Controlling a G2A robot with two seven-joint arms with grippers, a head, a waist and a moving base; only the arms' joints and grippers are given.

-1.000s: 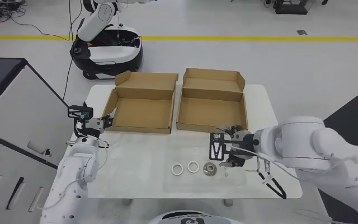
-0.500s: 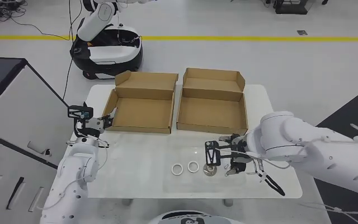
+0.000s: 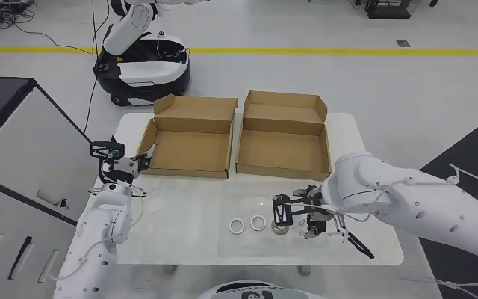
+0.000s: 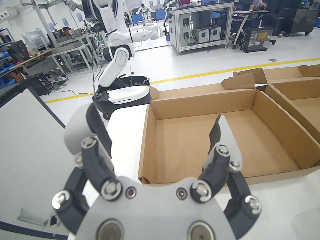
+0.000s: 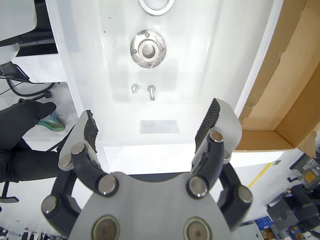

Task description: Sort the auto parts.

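Right wrist view: right gripper (image 5: 151,119) spread wide above white counter (image 5: 205,51), round grey metal flange with raised hub (image 5: 148,52) lies flat beyond two small steel bolts (image 5: 151,92); probably heavy, rigid, slick, so pinch across the hub.

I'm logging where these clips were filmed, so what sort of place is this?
Most likely a robotics lab or factory-style test floor. A second white robot stands beyond the table, a yellow line is painted across the floor, and framed equipment benches fill the room behind.
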